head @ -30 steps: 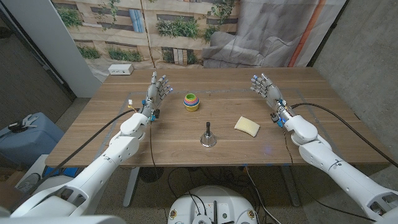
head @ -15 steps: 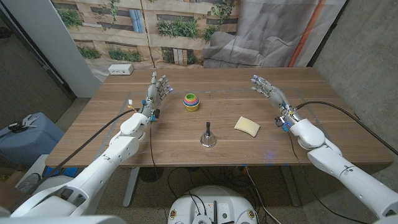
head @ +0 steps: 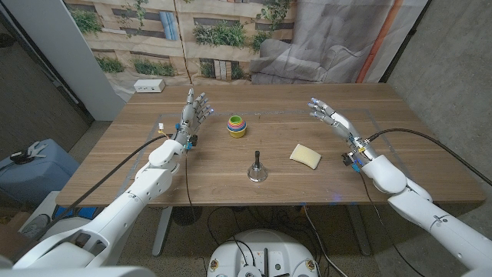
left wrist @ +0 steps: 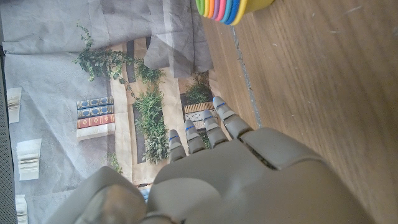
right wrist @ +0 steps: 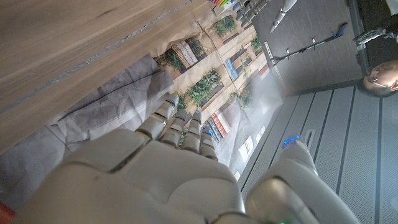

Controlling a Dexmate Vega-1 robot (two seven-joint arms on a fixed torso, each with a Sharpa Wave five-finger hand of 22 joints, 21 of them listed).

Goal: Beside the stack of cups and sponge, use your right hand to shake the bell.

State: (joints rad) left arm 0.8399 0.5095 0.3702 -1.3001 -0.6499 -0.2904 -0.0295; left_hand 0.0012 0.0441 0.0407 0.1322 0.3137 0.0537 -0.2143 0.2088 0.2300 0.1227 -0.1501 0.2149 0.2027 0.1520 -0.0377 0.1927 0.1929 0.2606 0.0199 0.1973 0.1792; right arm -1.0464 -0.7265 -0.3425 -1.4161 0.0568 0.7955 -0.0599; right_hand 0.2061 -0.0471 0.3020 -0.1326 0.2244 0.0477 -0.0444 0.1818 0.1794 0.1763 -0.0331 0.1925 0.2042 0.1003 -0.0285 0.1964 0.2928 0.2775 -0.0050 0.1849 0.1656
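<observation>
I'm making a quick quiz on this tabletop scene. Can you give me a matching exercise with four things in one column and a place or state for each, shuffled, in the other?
Things:
1. bell
2. stack of cups
3. sponge
4. right hand

Places or states:
A. pale yellow, lying flat between the bell and the right arm
B. open, holding nothing, fingers apart over the table's right part
C. rainbow-coloured rims, farther from the robot than the bell
D. metal, standing upright with a dark handle, nearest the robot's edge of the table

Pairs: 1-D, 2-C, 3-A, 4-B
</observation>
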